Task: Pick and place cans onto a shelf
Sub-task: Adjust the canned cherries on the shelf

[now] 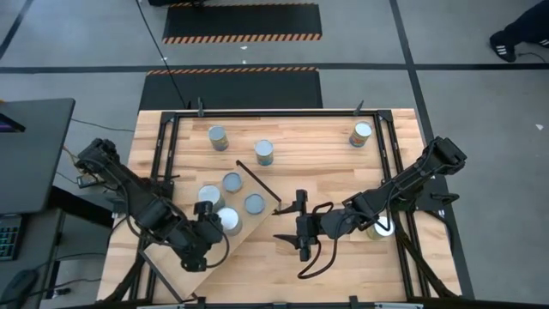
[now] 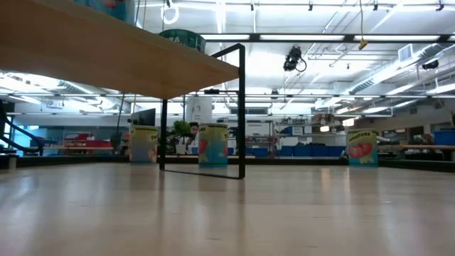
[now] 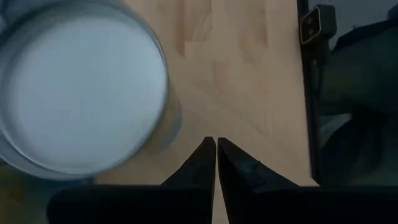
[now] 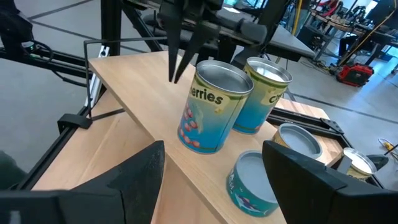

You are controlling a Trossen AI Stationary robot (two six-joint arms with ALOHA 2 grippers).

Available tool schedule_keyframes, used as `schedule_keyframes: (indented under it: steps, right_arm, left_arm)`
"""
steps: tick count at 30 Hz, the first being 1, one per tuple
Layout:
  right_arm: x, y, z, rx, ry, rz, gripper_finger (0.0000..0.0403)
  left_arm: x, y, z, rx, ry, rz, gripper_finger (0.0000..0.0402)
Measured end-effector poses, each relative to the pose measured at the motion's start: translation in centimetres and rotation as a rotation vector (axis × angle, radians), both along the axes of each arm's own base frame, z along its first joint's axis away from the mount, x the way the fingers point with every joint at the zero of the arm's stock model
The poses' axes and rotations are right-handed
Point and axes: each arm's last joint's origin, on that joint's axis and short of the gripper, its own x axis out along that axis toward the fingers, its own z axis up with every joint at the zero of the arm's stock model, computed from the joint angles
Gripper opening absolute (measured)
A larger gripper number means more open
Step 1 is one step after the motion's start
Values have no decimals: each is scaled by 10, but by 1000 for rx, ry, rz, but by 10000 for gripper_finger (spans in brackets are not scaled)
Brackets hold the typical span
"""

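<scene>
The shelf is a light plywood board in a thin black frame at the table's near left, with several cans standing on it. My left gripper is shut above the board beside one upright can; that can's silver top sits right next to the fingertips. I cannot tell whether they touch. My right gripper is wide open and empty over the table's middle, facing the shelf. Three more cans stand on the tabletop toward the far edge.
Another can stands partly under my right arm. In the low view the shelf board sits raised on black legs, with cans on the table behind it. A black frame runs round the work area.
</scene>
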Motion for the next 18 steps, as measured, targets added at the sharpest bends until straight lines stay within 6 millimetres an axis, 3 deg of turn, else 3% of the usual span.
schedule_keyframes:
  steps: [18]
  right_arm:
    - [0, 0, 0, 1, 0, 0, 277]
  left_arm:
    - [5, 7, 1, 141, -73, -30, 23]
